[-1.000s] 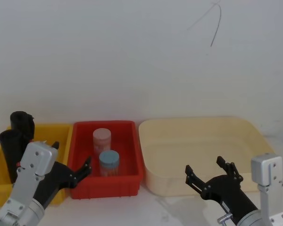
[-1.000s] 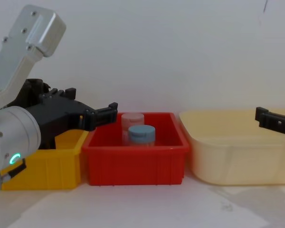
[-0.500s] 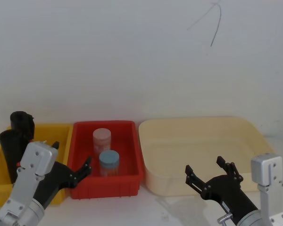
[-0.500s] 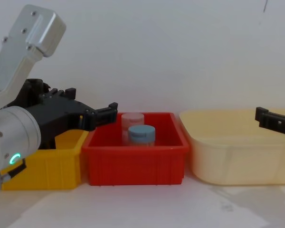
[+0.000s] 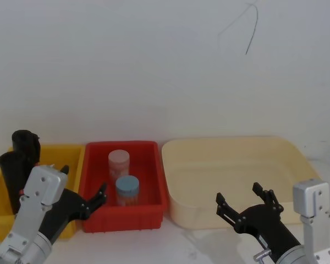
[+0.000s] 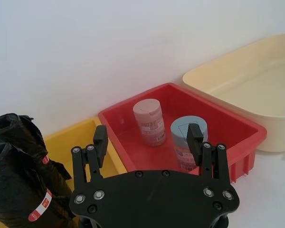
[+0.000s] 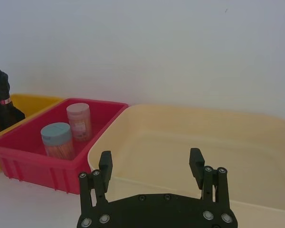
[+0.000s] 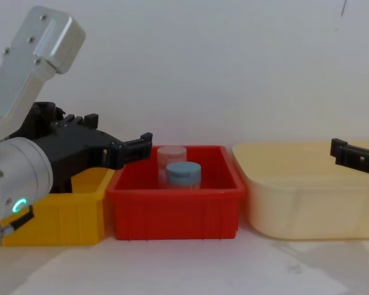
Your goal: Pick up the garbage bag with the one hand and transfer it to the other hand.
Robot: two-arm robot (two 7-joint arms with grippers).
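Two black rolls stood upright in the yellow bin (image 5: 71, 151) at the left end of the row. The garbage bag (image 5: 12, 175) was the nearer, smoother roll. In the left wrist view it showed a red-and-white label band low on its side. The second roll (image 5: 26, 143), with a floppy top, stood just behind it and close against it.

The left gripper (image 5: 83, 181) hung in front of the yellow bin, near the seam with the red bin (image 5: 154, 165). Its two fingers were spread wide with nothing between them, and it was clear of the garbage bag. In the chest view a green ring (image 8: 18, 204) glowed on this arm, and the fingers pointed toward the red bin.

The right gripper (image 5: 239, 193) hung low in front of the cream tub (image 5: 231, 144). Its fingers were likewise spread apart and held nothing.

The red bin sat between the yellow bin and the cream tub. It held a pink jar (image 5: 119, 162) and, nearer the robot, a blue-lidded jar (image 5: 127, 188), both upright. All three containers rested on a white table (image 8: 190, 270) against a pale wall.
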